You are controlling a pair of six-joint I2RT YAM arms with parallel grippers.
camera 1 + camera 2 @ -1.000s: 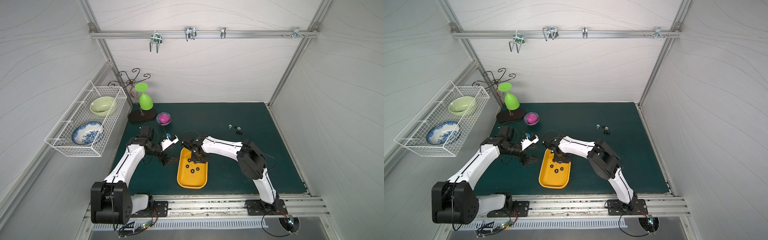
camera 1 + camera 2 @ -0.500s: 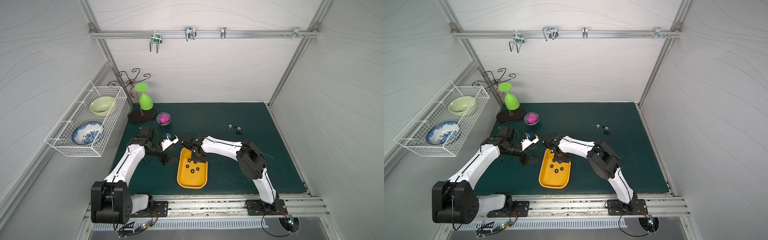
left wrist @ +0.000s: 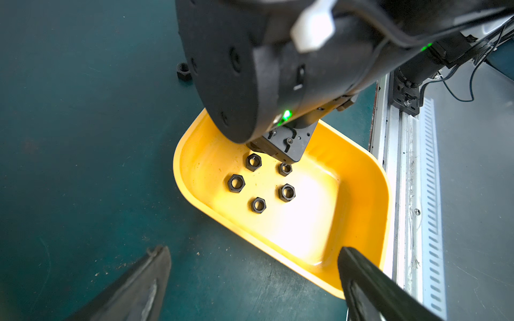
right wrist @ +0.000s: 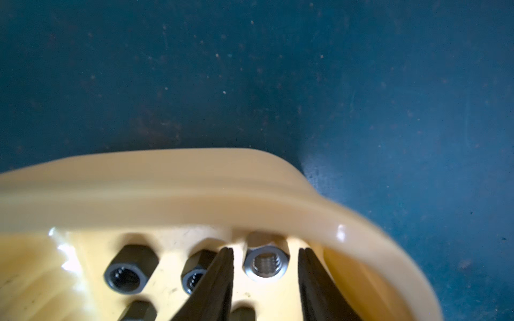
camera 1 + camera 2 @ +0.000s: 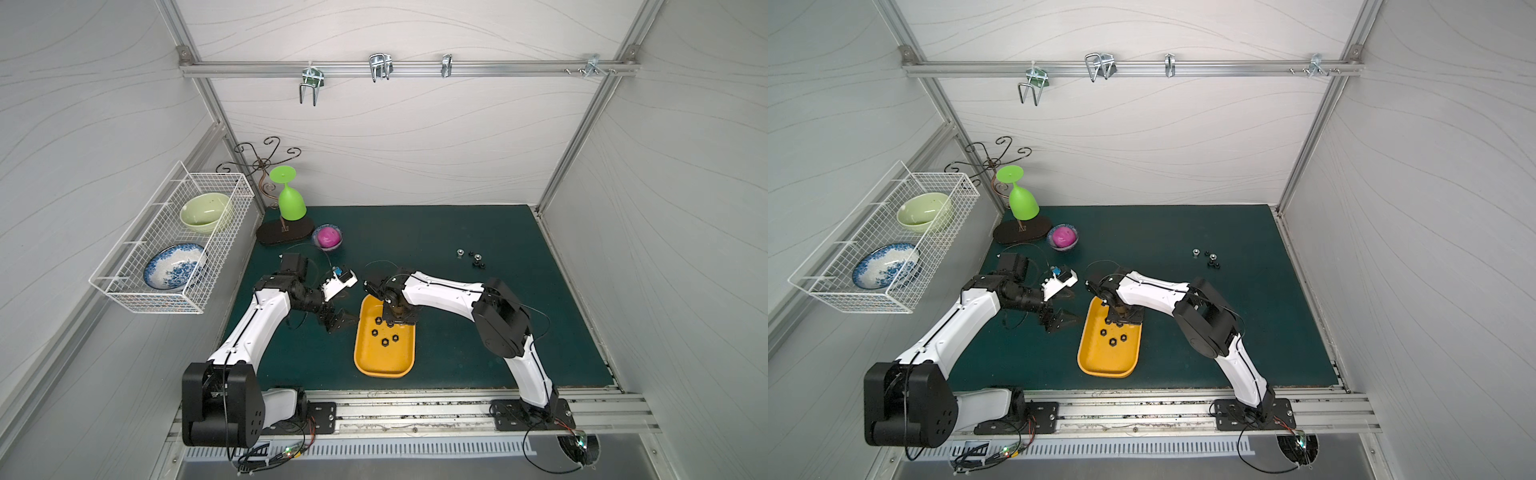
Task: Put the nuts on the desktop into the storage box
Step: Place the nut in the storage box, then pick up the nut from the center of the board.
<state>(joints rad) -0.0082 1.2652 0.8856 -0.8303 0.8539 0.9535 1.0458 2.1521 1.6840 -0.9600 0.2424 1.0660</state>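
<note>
The yellow storage box (image 5: 384, 372) (image 3: 319, 228) lies on the green desktop (image 5: 457, 332) near the front. Several black nuts (image 5: 385, 341) (image 3: 286, 192) rest in it. My right gripper (image 5: 399, 322) (image 4: 266, 250) points down into the box's far end and is open. A silver nut (image 4: 266, 264) lies on the box floor between its fingers, with a gap on each side. My left gripper (image 5: 338, 322) (image 3: 251, 250) hovers wide open and empty beside the box's left rim. More nuts (image 5: 471, 254) (image 5: 1208, 257) sit on the desktop at the back right.
One black nut (image 3: 183, 71) lies on the mat beyond the box. A bowl with a pink ball (image 5: 327, 237) and a green glass on a dark stand (image 5: 289, 203) stand at the back left. A white wire basket (image 5: 174, 245) hangs on the left wall.
My right gripper's jaws have parted and let go of the silver nut, which now lies in the box. The left arm has not moved.
</note>
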